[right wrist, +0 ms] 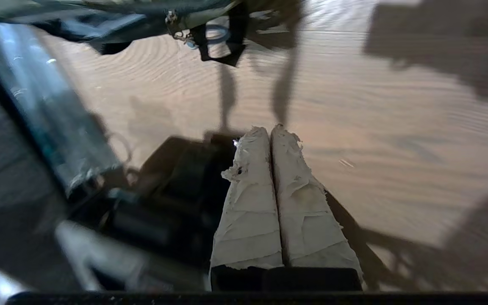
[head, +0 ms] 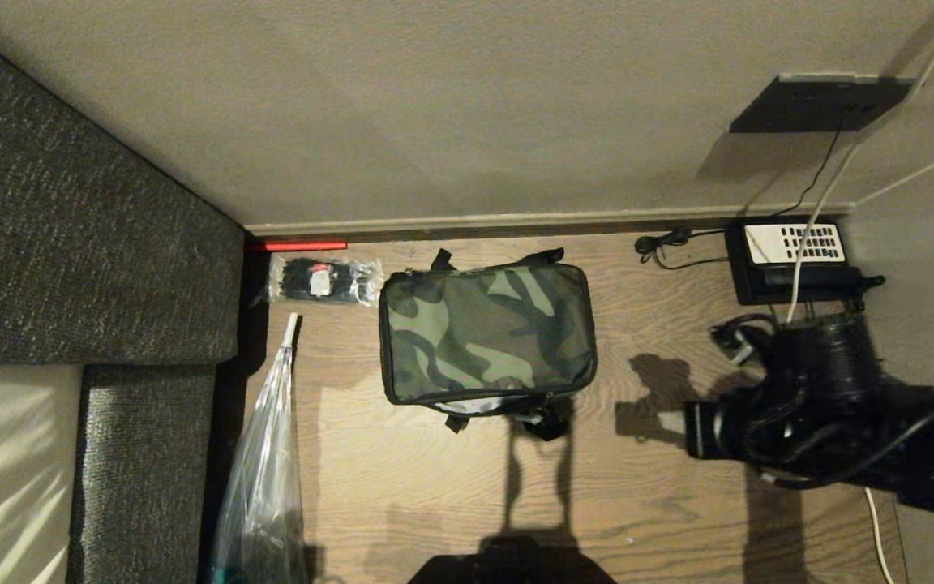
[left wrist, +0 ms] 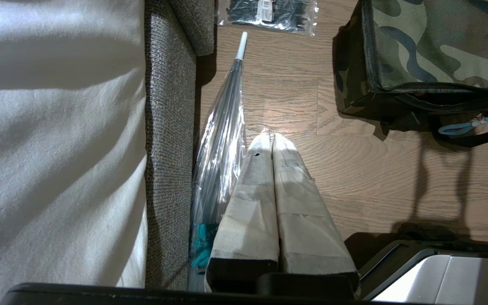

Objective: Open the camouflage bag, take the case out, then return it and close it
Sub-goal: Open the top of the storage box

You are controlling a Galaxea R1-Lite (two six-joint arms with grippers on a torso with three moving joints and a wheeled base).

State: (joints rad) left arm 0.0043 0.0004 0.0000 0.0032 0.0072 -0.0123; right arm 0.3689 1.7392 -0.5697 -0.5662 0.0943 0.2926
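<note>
You had 1 camouflage bag (head: 486,332) lying flat on the wooden floor (head: 661,503), near the baseboard, zipped along its top panel with no case showing anywhere. 1 light blue zipper clip (left wrist: 460,127) hung at the bag's near edge, next to a black strap. Just beside the bag's far left corner lay 1 clear packet of black cable ties (head: 323,280), not touching it as far as could be told. 1 folded clear umbrella (head: 266,470) lay along the grey sofa (head: 70,243), its white tip pointing toward that packet. 1 short red strip (head: 305,245) sat against the baseboard by the sofa corner. To the right of the bag, well apart from it, stood 1 black telephone (head: 791,259) with a white keypad panel, cords trailing around it.

Your right arm reached in from the right of the head view, clear of the bag. Its right claw (right wrist: 270,133) was clenched, the 2 taped fingers pressed together with nothing between them, above bare floor. Your left claw (left wrist: 269,140) was likewise clenched and empty, 2 taped fingers touching, hanging over the floor between the umbrella and the bag's near left corner.
</note>
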